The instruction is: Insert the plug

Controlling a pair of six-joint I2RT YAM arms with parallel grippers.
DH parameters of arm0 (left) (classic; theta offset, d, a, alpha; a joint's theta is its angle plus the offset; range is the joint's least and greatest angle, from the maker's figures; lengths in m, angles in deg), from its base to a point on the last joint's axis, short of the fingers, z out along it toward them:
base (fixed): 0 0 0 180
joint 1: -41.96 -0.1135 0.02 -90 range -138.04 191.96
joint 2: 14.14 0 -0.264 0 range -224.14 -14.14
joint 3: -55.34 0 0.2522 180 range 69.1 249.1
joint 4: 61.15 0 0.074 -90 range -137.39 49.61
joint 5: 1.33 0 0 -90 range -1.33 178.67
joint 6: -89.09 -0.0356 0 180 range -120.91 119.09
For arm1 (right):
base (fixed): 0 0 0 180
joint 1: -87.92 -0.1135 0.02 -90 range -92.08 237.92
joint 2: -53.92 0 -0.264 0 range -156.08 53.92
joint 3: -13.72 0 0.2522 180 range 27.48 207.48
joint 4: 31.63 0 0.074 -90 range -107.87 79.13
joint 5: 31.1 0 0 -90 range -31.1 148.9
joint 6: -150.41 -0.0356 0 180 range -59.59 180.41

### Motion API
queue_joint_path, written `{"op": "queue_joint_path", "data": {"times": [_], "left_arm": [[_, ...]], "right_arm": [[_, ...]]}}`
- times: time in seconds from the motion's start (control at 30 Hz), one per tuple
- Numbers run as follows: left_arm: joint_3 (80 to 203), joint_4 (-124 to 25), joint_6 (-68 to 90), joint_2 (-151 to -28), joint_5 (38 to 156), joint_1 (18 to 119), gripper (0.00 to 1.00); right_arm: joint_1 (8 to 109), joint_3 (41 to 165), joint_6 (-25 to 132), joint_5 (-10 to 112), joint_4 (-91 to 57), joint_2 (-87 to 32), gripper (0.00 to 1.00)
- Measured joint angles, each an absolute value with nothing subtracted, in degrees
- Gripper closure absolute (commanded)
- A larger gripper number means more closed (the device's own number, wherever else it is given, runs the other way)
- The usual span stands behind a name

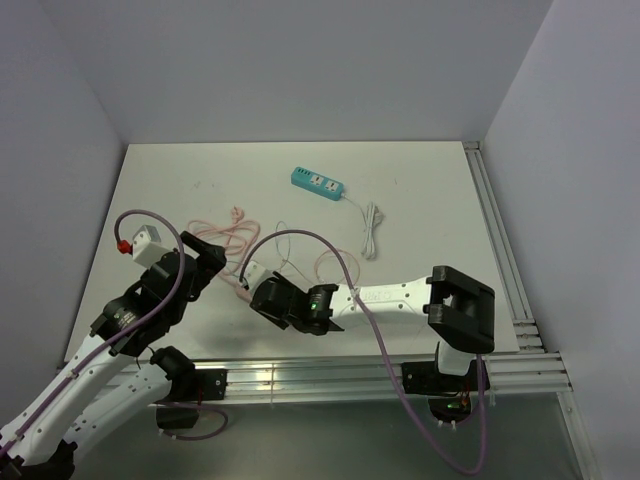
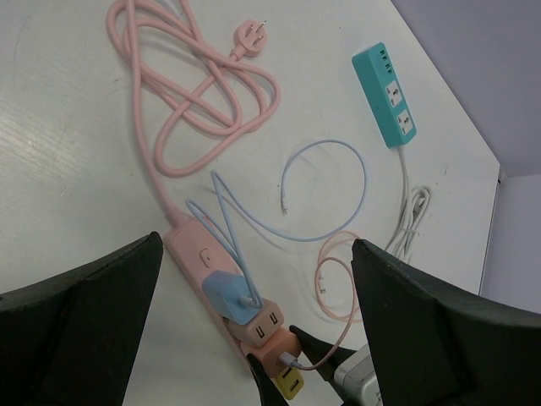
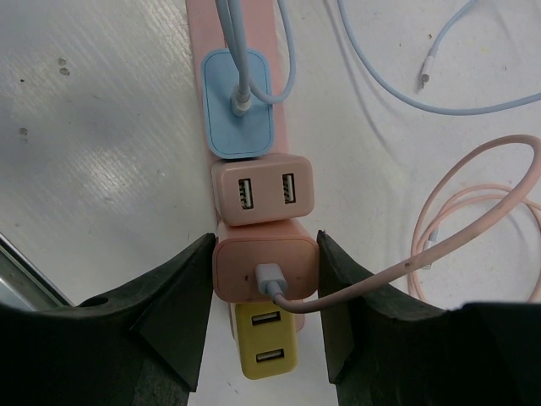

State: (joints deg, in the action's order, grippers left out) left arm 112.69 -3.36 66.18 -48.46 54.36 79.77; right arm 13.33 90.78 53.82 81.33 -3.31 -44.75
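Observation:
A pink power strip [image 2: 190,254] lies on the white table, its top also in the right wrist view [image 3: 201,34]. Along it sit a blue charger [image 3: 239,118], a beige two-port charger [image 3: 262,190], a pink charger [image 3: 245,254] with a pink cable plugged in, and a yellow charger [image 3: 266,351]. My right gripper [image 3: 265,271] is shut on the pink charger, one finger against each side; it also shows in the top view [image 1: 255,290]. My left gripper [image 2: 255,245] is open and empty above the strip, left of the right gripper in the top view [image 1: 205,262].
A teal power strip [image 1: 318,183] with a bundled white cord [image 1: 371,230] lies at the back. The pink strip's thick cord [image 2: 194,101] is coiled behind it. A loose light-blue cable [image 2: 338,194] and a thin pink cable [image 3: 473,211] lie to the right. Metal rails [image 1: 400,375] border the table.

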Motion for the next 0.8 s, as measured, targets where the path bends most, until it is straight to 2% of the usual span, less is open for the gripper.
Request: {"op": "queue_joint_path", "data": {"times": [0.8], "left_arm": [[112.6, -3.8, 65.9, -48.5, 56.0, 79.8, 0.01]], "right_arm": [[13.3, 88.9, 50.9, 81.5, -5.8, -46.0, 1.0]]}}
